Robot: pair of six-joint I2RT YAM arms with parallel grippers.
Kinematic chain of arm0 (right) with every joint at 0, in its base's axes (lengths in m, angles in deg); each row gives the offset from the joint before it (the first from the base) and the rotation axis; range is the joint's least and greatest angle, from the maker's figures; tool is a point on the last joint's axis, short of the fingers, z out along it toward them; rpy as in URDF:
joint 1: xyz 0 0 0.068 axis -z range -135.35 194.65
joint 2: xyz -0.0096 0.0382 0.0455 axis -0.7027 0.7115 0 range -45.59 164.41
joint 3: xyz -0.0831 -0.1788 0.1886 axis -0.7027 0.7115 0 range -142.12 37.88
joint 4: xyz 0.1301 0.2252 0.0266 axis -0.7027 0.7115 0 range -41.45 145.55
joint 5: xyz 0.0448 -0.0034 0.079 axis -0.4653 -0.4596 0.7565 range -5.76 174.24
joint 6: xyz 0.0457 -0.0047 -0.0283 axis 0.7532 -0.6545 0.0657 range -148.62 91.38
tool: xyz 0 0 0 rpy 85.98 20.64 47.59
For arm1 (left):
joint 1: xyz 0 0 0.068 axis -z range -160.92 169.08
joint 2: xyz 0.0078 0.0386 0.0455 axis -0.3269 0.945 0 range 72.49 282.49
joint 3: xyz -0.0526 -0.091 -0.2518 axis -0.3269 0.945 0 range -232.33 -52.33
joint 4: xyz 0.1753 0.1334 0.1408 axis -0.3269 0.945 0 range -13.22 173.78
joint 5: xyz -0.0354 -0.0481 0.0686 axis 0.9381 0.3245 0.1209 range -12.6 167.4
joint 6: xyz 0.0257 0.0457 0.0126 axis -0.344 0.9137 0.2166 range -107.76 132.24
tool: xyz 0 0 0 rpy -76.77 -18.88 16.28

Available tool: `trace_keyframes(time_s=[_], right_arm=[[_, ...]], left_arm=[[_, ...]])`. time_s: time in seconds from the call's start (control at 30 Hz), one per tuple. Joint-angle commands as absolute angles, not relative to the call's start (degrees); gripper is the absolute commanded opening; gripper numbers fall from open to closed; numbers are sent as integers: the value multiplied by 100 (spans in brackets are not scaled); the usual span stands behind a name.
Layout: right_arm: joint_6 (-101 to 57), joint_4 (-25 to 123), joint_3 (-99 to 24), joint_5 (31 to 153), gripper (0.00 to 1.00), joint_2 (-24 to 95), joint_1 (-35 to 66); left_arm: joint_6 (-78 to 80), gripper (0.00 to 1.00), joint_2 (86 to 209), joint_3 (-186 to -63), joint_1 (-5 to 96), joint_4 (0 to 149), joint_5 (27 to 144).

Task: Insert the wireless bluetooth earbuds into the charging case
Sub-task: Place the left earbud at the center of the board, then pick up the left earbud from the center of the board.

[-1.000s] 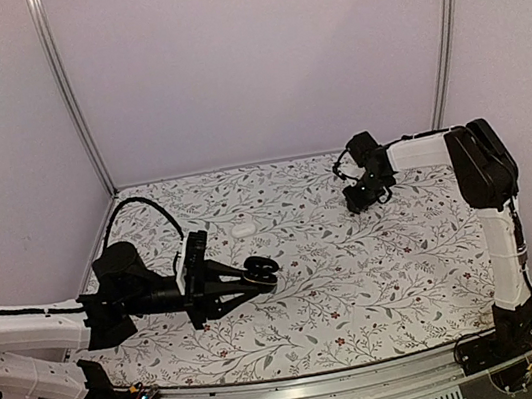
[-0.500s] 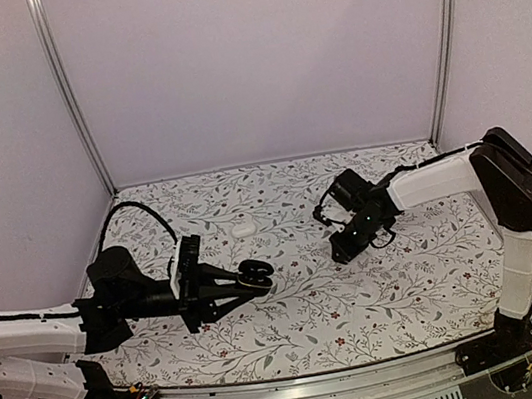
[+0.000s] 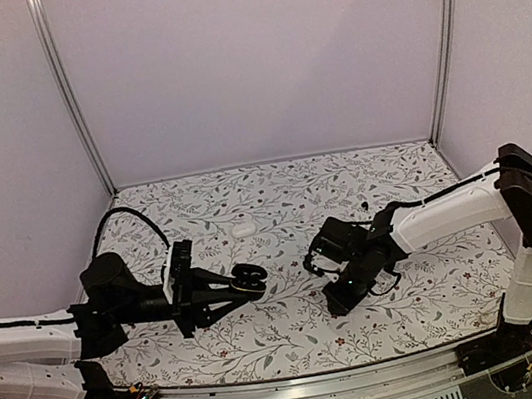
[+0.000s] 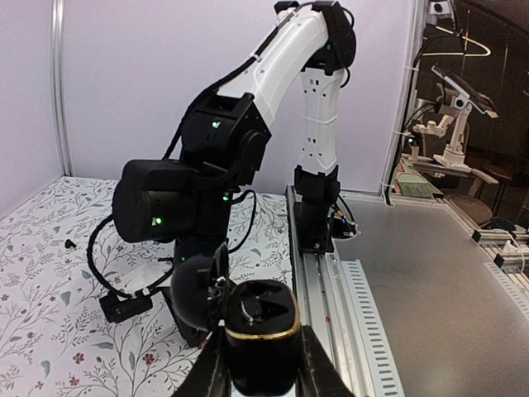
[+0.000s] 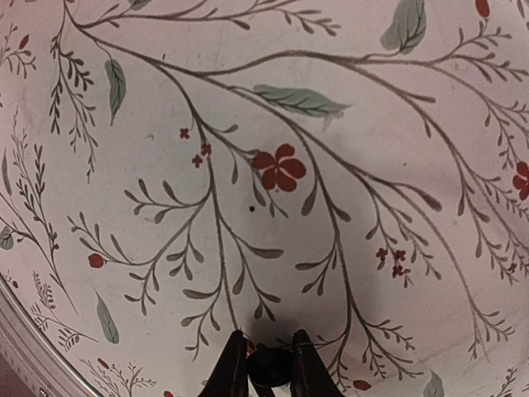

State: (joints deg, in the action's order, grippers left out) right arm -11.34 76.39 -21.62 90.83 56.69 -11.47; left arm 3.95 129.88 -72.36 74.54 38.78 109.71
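The black charging case [image 4: 260, 335] is clamped between the 2 fingers of the left gripper [image 3: 250, 281], which are closed tight against its sides. The case is open, showing a gold rim around its mouth, and its rounded lid [image 4: 197, 294] is swung back on the side away from the arm bases. To the right of the case, well apart from it and a little nearer the arm bases, the right gripper [image 3: 335, 302] points down at the floral tablecloth [image 3: 297, 331]. Its jaws are drawn almost together on 1 earbud [image 5: 269, 368], a tiny dark round piece pinched at the fingertips [image 5: 234, 364] just above the cloth. Whether the earbud touches the cloth cannot be told. Farther from the case than that gripper, out toward the back of the table, a tiny dark piece lies alone on the cloth. It looks like the 2nd earbud [image 4: 69, 244], though it is too small to be sure. A white pebble-shaped case [image 3: 243, 228] lies beyond the charging case toward the back wall, apart from it and from both grippers.
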Motion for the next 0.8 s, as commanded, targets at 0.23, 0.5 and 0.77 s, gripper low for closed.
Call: trace_keyframes(time_s=[0.23,0.5,0.77], right_arm=[[-923,8821,-2486,8647,32,5742,-1494],[-1312,9565,-2993,8514,32,5955,-1494],[-1692,10005,-3477,8464,32,6345,-1620]], left_arm=[[453,0,12751,-7127,7474,4006,10779],[444,0,12577,-7032,7472,4020,10746],[443,0,12461,-6979,7472,4022,10721]])
